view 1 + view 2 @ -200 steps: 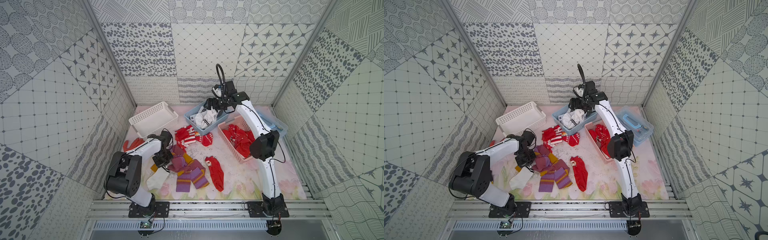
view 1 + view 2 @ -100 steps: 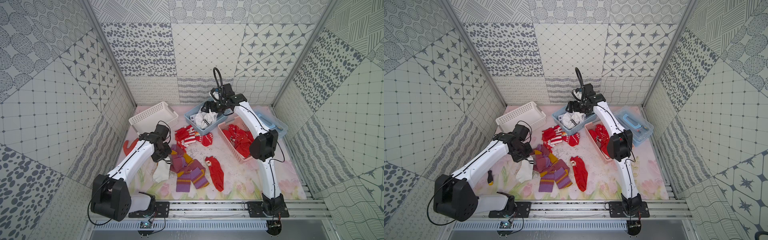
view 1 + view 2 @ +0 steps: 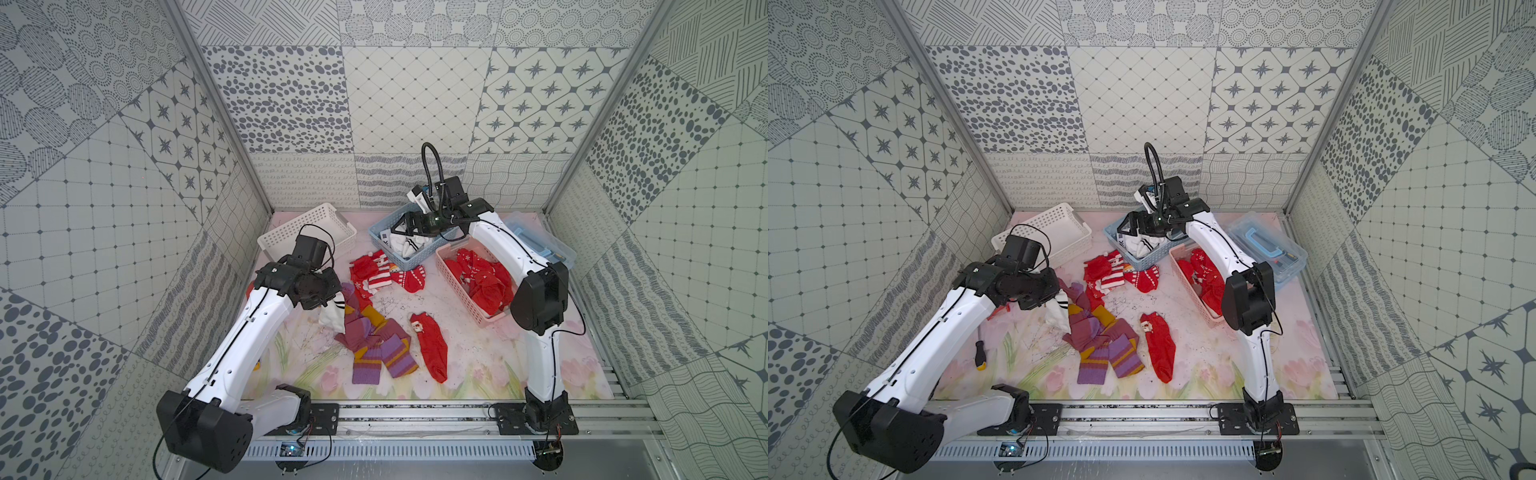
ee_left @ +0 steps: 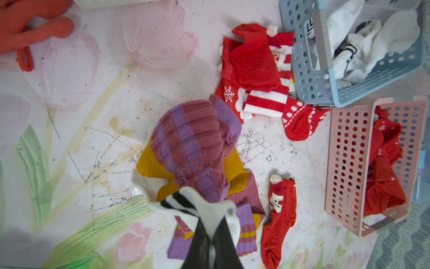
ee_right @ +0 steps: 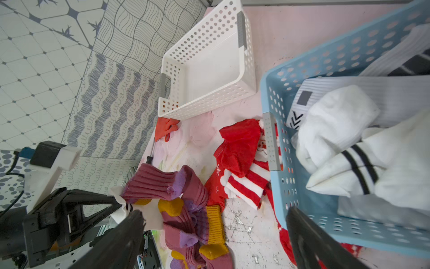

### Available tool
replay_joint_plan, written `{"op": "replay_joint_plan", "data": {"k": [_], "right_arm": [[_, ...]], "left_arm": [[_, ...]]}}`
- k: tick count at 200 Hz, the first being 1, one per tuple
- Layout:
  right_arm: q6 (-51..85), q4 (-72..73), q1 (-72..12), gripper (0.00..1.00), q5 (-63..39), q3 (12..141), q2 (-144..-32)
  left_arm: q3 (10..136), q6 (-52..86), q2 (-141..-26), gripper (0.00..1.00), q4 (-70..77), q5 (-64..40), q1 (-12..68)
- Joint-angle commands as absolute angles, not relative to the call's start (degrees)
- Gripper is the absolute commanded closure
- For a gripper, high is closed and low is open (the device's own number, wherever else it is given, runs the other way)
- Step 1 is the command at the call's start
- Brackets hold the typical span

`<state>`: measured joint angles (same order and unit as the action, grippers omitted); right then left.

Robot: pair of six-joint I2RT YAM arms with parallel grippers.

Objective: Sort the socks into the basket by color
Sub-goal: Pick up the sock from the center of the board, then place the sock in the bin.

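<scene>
The table (image 3: 478,365) carries three baskets. The white basket (image 3: 309,226) sits in the far left corner. The pink basket (image 3: 457,286), near the right edge, holds crumpled red socks (image 3: 486,282). The blue basket (image 3: 411,262), at mid far edge, holds white socks (image 3: 405,247) with black stripes. The right hand (image 3: 405,227) hovers there, spread wide, gripping nothing. Mid-table lie purple-mauve socks (image 3: 374,345) banded mustard and red striped socks (image 3: 374,274) with snowflakes. The left hand (image 4: 210,227) pinches a white black-striped sock (image 3: 331,318) over them.
</scene>
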<state>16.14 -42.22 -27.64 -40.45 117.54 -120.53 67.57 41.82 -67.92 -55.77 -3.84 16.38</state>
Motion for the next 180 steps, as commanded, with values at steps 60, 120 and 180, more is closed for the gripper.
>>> {"op": "replay_joint_plan", "data": {"k": [60,120,180], "right_arm": [[15.4,-26.5,-35.3,0.23,-52.6,99.5,-109.2],[13.1,-26.6,-41.2,0.38,-51.9,97.6,-110.4],[15.2,-22.0,-42.9,0.53,-47.9,99.2,-113.4]], "left_arm": [[71.4,51.1,-72.7,1.00,-40.9,-12.0,16.4],[72.5,54.6,-74.3,1.00,-38.9,-14.5,16.4],[72.0,55.4,-74.1,1.00,-37.7,-15.6,16.7]]}}
